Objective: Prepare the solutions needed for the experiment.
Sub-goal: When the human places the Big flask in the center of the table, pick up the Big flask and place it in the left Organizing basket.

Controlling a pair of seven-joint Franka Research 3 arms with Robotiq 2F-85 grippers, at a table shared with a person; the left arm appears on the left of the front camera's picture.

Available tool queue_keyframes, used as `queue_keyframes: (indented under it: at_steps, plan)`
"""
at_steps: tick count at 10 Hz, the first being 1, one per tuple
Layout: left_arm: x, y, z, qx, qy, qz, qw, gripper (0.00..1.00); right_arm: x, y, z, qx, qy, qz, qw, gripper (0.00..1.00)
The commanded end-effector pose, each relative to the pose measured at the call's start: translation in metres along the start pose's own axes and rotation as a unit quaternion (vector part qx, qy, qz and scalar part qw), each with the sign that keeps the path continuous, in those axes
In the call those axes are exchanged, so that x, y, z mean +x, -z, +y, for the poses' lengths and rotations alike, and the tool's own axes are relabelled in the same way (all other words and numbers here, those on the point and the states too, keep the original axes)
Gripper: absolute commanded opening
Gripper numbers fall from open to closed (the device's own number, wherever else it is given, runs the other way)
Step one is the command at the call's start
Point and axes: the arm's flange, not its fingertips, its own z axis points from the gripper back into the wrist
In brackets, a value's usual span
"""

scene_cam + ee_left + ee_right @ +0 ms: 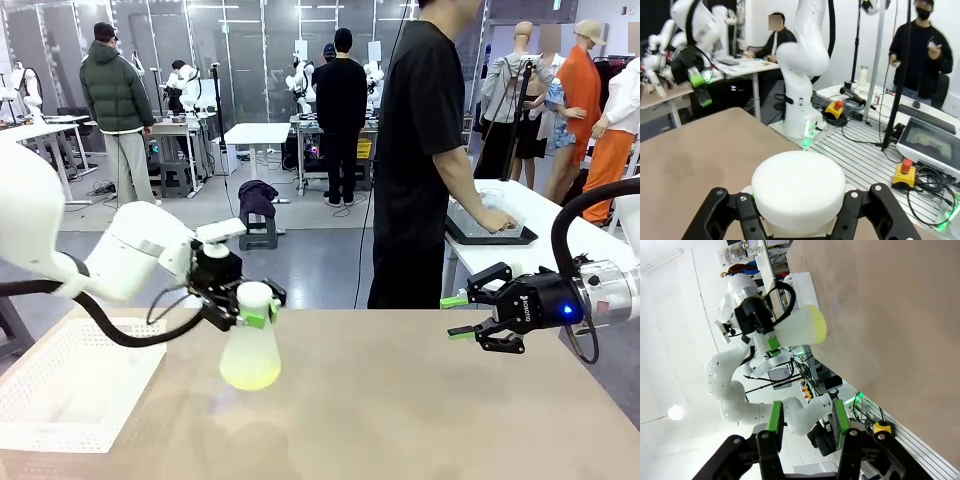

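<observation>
Nearest the robot, the bare tan table (420,400) carried only a white perforated tray (70,385) at its left edge. Well above the tabletop, left of centre, the left gripper (243,300) was pinching the neck of a frosted conical flask (250,350), its fingers pressed against the neck on both sides and the flask held upright, its base well clear of the table. The solution (250,377), a shallow pale yellow layer, sat in the flask's base. Well apart to the right, the right gripper (458,317) hung over the table's right side, its green-padded fingers partly spread with nothing between them. Beyond the far edge a person in black (420,150) stood turned away, a hand in a tray (485,230) on another table.

The step in hand looked like carrying or positioning the flask. The next move would call for keeping it upright so the liquid stayed put, and carrying it left to the white tray to set it down
</observation>
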Motion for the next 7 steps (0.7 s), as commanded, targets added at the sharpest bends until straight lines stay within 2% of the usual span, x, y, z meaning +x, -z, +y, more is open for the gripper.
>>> queue_keyframes:
  at_steps: [1,4,6,7]
  plan:
    - [0.027,-0.028,-0.043,0.05,0.03,-0.007,0.998,0.0,0.0,-0.002,0.002,-0.003,-0.002,0.005,1.0,0.51]
    - [0.053,-0.087,-0.106,0.14,0.06,0.002,0.988,0.0,0.0,-0.002,0.002,-0.003,-0.002,0.005,1.0,0.51]
    - [0.063,-0.133,-0.159,0.232,0.083,0.019,0.969,0.0,0.0,-0.002,0.002,-0.003,-0.002,0.005,1.0,0.51]
    - [0.063,-0.15,-0.189,0.276,0.072,0.009,0.958,0.0,0.0,-0.002,0.002,-0.003,-0.002,0.005,1.0,0.51]
